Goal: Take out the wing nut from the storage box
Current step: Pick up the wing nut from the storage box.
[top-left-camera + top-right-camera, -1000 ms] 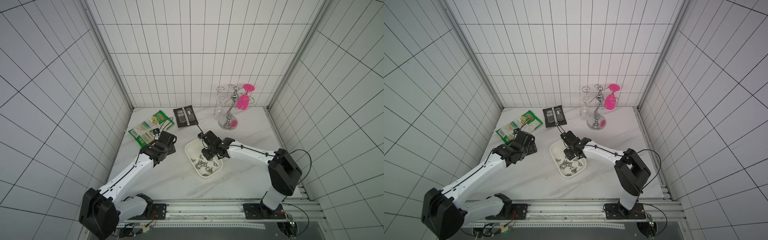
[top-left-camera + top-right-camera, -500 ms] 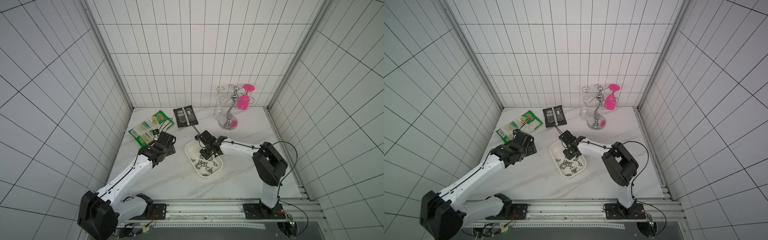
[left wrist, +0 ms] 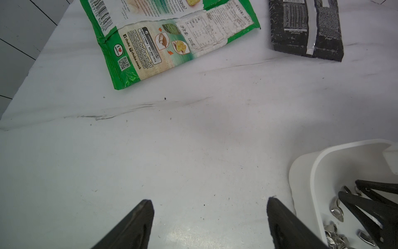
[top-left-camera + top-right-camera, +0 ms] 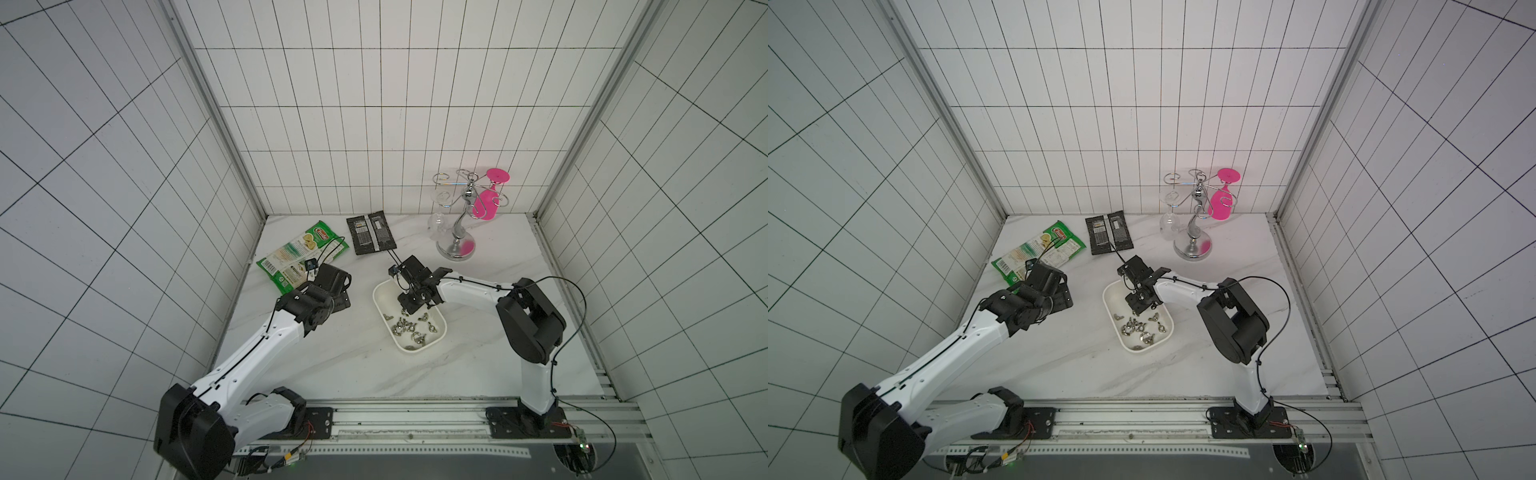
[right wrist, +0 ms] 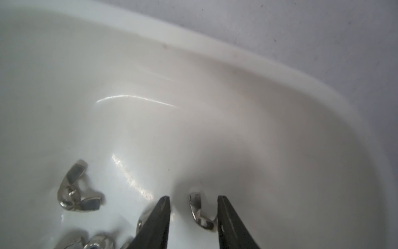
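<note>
The white storage box (image 4: 380, 305) (image 4: 1109, 309) lies mid-table with several silver wing nuts (image 4: 409, 330) (image 4: 1138, 328) in its near half. My right gripper (image 4: 409, 309) (image 4: 1138, 309) reaches down into the box's far half. In the right wrist view it (image 5: 193, 198) is open astride one wing nut (image 5: 199, 212) on the box floor; the nut touches one finger, with a gap to the other. Left of the box, my left gripper (image 4: 343, 297) (image 3: 209, 200) is open over bare table and holds nothing. The box's corner (image 3: 312, 172) shows in the left wrist view.
A green snack packet (image 4: 301, 253) and a black packet (image 4: 371, 232) lie at the back left. A chrome glass stand (image 4: 457, 249) at the back right carries a pink glass (image 4: 486, 203) and a clear glass (image 4: 438, 220). Tiled walls close in three sides.
The right arm's elbow has swung in toward the box while its gripper stayed inside the box's far half. The left arm has barely moved.
</note>
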Action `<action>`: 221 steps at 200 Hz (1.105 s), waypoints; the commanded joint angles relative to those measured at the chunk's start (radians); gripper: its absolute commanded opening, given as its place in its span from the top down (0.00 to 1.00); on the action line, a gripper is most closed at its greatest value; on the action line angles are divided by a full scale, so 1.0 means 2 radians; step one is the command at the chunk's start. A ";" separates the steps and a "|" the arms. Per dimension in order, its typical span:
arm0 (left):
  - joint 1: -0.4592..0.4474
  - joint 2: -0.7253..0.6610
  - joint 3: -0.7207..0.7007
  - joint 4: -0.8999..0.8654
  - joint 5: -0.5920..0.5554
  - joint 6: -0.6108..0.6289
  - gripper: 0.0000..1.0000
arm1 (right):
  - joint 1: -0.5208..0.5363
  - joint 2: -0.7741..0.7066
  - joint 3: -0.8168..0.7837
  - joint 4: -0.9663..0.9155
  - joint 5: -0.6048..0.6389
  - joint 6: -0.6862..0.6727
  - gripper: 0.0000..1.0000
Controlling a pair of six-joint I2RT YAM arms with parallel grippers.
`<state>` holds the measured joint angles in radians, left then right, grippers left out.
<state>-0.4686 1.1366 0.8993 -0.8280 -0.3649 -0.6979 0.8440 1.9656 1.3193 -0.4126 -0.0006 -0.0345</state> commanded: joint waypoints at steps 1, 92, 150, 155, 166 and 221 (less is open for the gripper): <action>0.000 -0.010 0.015 0.001 -0.004 0.006 0.14 | -0.005 0.011 0.002 -0.007 -0.009 -0.002 0.60; 0.000 -0.016 0.023 -0.006 0.003 0.005 0.14 | 0.003 -0.022 0.009 -0.056 0.009 0.015 0.61; 0.000 -0.018 0.021 -0.006 0.002 0.007 0.14 | 0.003 -0.009 0.019 -0.079 0.006 0.004 0.62; 0.000 -0.018 0.022 -0.007 0.002 0.007 0.14 | 0.003 -0.007 0.019 -0.079 0.006 0.005 0.62; 0.000 -0.019 0.022 -0.007 0.002 0.007 0.14 | 0.003 0.001 0.021 -0.079 0.006 0.005 0.63; 0.000 -0.025 0.024 -0.007 -0.005 0.012 0.14 | 0.000 0.015 0.017 -0.066 0.009 0.012 0.75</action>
<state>-0.4686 1.1046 0.9165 -0.8352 -0.3637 -0.6884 0.8482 1.9686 1.3373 -0.5381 0.0055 -0.0147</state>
